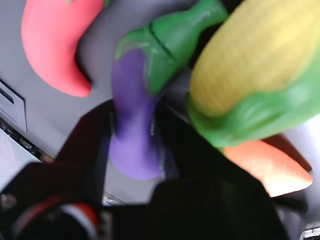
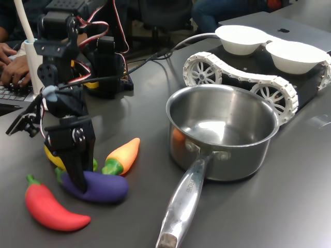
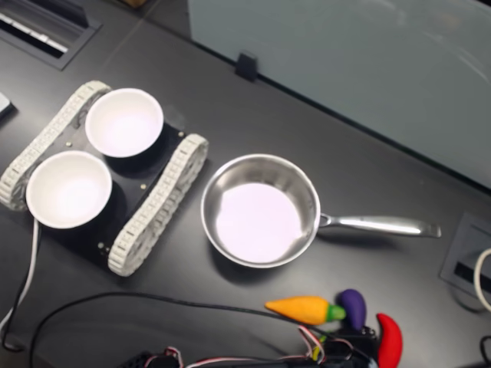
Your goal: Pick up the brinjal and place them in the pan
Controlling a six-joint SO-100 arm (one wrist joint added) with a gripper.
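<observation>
Pincer (image 2: 78, 175) of mine points down at a slant, right on top of the brinjal (image 2: 98, 187). My two fingers look a little open, one on each side of its purple body, but I cannot tell if they squeeze it yet. It lies flat under me on the table (image 2: 269, 206), and I reach across its long way. In the first exterior view, the pan (image 2: 222, 132) sits empty, well off to the right.
</observation>
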